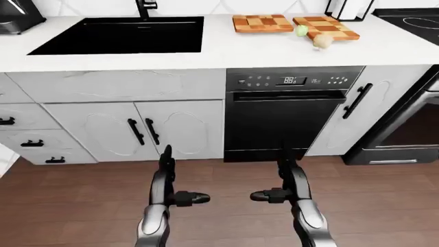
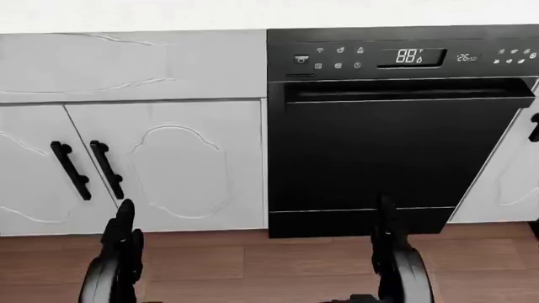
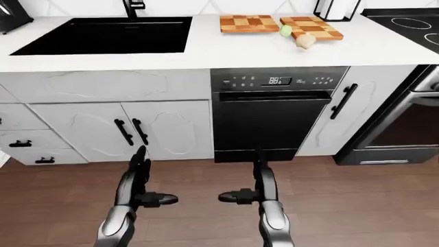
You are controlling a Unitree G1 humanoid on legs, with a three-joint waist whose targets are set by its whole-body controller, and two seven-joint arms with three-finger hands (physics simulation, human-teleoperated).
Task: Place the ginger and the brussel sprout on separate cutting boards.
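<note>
White stone-look counter (image 1: 261,49) runs across the top of the left-eye view, smooth and pale, over panelled white cabinets and a glossy black dishwasher (image 1: 284,116). Above the dishwasher sit two checkered wooden cutting boards: a squarish one (image 1: 262,23) to its upper left, and a longer one (image 1: 327,27) to its upper right, its long axis slanting down to the right. Round green brussel sprout (image 1: 301,30) lies between the boards, touching the longer one's left edge. Knobbly beige ginger (image 1: 322,41) rests at that board's lower edge; which way it points is too small to tell. Left of the dishwasher a matte black sink (image 1: 120,35) is sunk in the counter. Below it, over brown plank floor, the left hand (image 1: 179,194) and right hand (image 1: 278,193) hang empty, dark fingers spread, thumbs facing each other.
</note>
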